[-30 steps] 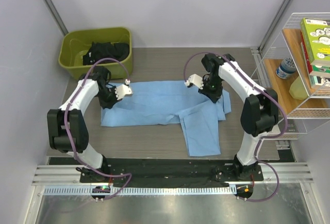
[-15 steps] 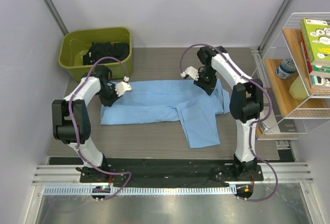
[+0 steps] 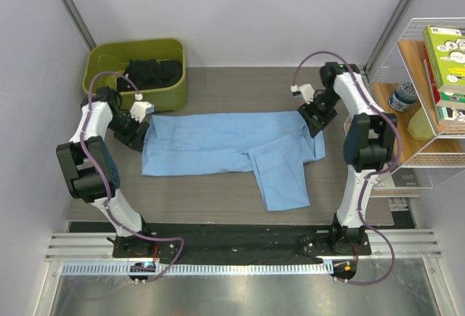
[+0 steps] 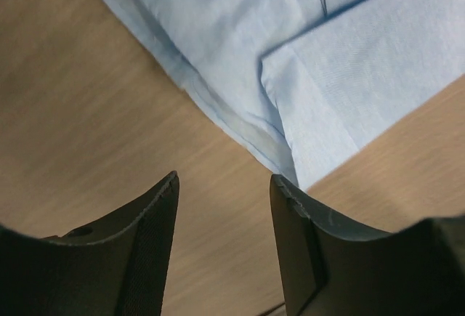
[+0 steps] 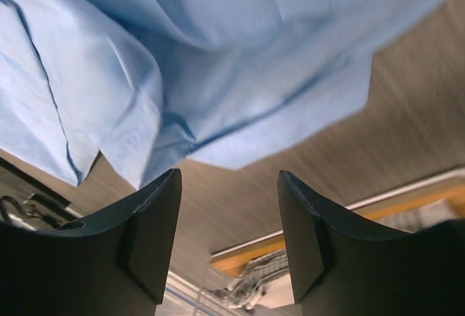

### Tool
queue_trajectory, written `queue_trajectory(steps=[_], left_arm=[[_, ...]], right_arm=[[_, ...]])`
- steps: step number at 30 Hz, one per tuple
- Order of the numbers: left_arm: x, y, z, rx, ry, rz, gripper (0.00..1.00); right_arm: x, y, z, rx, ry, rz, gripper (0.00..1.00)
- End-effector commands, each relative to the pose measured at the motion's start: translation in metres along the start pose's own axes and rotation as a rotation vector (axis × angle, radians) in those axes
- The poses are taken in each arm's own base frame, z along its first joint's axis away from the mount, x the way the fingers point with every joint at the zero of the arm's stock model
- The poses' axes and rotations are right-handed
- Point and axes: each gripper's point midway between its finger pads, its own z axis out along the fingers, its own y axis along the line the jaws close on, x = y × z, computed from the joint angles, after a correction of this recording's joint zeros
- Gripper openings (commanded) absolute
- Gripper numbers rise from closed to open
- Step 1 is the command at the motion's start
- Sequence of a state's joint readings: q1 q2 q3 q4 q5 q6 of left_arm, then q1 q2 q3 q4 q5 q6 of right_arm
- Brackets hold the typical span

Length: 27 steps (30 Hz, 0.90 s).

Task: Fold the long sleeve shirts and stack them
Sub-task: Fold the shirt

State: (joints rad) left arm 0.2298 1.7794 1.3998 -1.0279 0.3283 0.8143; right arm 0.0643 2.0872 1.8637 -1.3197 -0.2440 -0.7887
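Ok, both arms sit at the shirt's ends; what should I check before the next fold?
1. Left gripper open and empty: ok.
2. Right gripper open and empty: ok.
3. Light blue shirt lying spread, wholly on the table: ok.
4. Fold finished: not ok, one flap juts toward the near edge.
5. Another folded shirt to stack on: cannot tell; only dark clothes show in the green bin.
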Motion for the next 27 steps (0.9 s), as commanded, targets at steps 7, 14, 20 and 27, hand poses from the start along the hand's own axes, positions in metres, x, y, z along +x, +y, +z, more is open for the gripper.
queue_trajectory(steps=[7, 14, 20, 27], left_arm=[[0.043, -0.052, 0.000, 0.177, 0.012, -0.259, 0.57], [0.052, -0.058, 0.013, 0.194, 0.017, -0.333, 0.57], [0.057, -0.060, 0.030, 0.221, 0.028, -0.393, 0.52], [0.063, -0.058, 0.042, 0.227, 0.065, -0.439, 0.18]], right_arm=[[0.053, 0.054, -0.004, -0.215, 0.001, 0.233, 0.59], [0.054, 0.064, 0.009, -0.265, -0.009, 0.272, 0.53], [0.067, 0.067, 0.028, -0.286, 0.043, 0.315, 0.35], [0.081, 0.062, 0.040, -0.265, 0.102, 0.363, 0.01]])
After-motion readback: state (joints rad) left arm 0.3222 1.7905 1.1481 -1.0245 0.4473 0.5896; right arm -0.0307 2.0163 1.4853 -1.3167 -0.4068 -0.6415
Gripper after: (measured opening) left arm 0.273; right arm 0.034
